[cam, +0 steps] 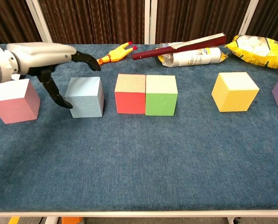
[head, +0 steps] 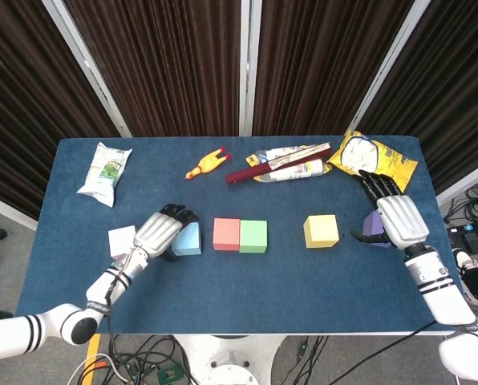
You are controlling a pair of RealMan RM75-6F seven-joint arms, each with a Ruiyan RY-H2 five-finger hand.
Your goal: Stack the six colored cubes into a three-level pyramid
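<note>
Setting: a robotics lab or test bay. Indicators: the worktop (head: 247, 281) is covered in blue felt-like fabric and backed by dark pleated curtains (head: 167, 64) hung between white frame struts (head: 85, 56). Loose cables (head: 135, 357) and a green circuit board lie on the grey floor below the front edge. More cabling and equipment (head: 467, 237) sit at the right side.

We saw a table (head: 247, 277) covered in blue carpet-like cloth, white edge along its front. Behind it hung dark brown pleated curtains (head: 167, 64) split by white frame bars (head: 246, 64). Grey floor (head: 2, 220) showed at both sides; tangled cables (head: 155, 361) lay under the front edge. Lighting was even.
</note>
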